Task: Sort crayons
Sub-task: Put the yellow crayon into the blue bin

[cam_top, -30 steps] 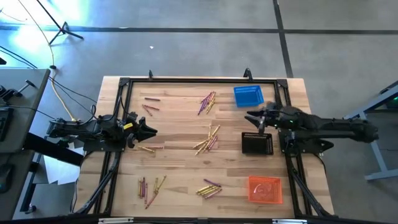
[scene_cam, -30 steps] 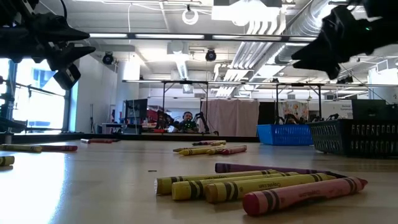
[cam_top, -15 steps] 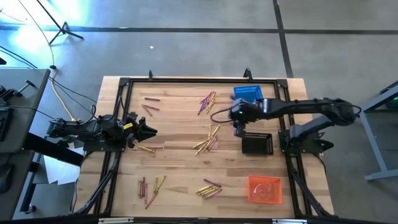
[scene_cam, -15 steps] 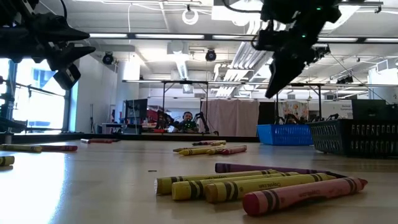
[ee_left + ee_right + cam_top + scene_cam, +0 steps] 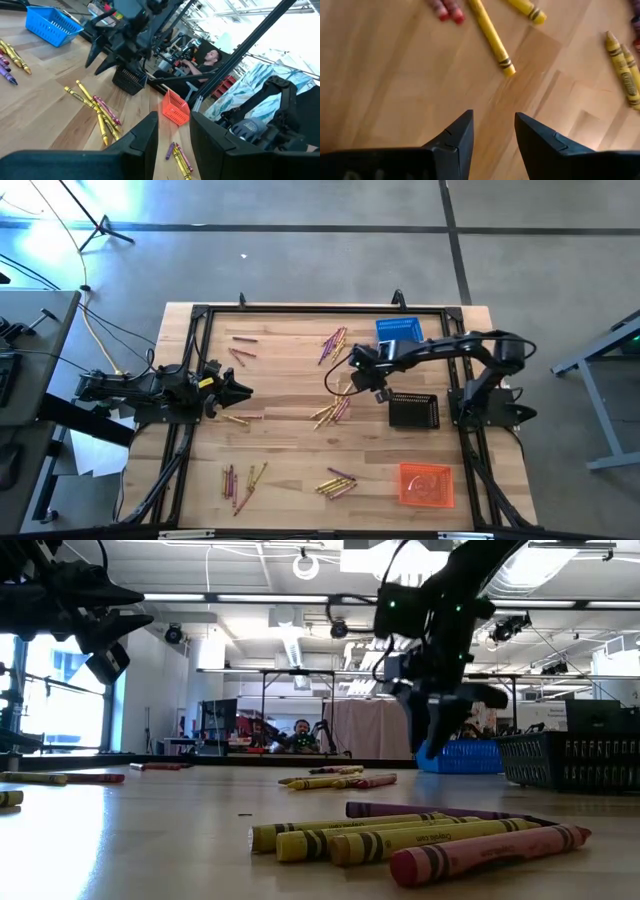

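Wooden slatted tabletop [image 5: 280,440]: my right gripper [image 5: 492,131], jaws parted and empty, hovers above the central cluster; a slim yellow wax crayon [image 5: 491,36] lies ahead, its length angled across the gap.

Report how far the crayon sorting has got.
Done: nothing visible; the orange basket looks empty, and crayons lie in scattered clusters on the table. In hand: the right gripper, open and empty, is above the middle cluster. The left gripper waits at the left edge. Left: every crayon.

open tool [image 5: 492,131], yellow crayons [image 5: 492,37], table [image 5: 380,75]
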You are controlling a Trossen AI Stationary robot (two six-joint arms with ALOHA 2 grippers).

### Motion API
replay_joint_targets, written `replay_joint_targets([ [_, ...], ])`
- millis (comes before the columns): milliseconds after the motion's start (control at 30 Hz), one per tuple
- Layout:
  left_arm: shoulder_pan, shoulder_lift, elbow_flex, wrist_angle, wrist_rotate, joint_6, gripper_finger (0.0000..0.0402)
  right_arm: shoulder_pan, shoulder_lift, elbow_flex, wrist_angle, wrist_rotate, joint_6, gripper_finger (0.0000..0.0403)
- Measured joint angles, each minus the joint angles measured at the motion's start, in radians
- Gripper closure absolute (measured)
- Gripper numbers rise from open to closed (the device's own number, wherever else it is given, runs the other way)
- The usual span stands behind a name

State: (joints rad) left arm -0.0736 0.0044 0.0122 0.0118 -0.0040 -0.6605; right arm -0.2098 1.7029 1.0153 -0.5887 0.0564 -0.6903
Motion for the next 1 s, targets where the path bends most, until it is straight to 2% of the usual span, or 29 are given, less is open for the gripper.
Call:
replay_joint_targets([
  [200, 0.0, 0.0, 0.0, 0.0, 0.0, 0.0, 0.0302, 0.002, 0.038, 0.0, 0.112, 0.043, 0.008, 0.0273],
  [500, 0.0, 0.0, 0.0, 0.0, 0.0, 0.0, 0.0302, 0.012, 0.053, 0.0, 0.147, -0.05, 0.047, 0.0273],
  [733, 0.0, 0.0, 0.0, 0.0, 0.0, 0.0, 0.0302, 0.05, 0.097, 0.0, 0.174, -0.045, -0.024, 0.0273],
  [1000, 0.0, 0.0, 0.0, 0.0, 0.0, 0.0, 0.0302, 0.047, 0.109, 0.001, 0.23, -0.042, -0.022, 0.0273],
])
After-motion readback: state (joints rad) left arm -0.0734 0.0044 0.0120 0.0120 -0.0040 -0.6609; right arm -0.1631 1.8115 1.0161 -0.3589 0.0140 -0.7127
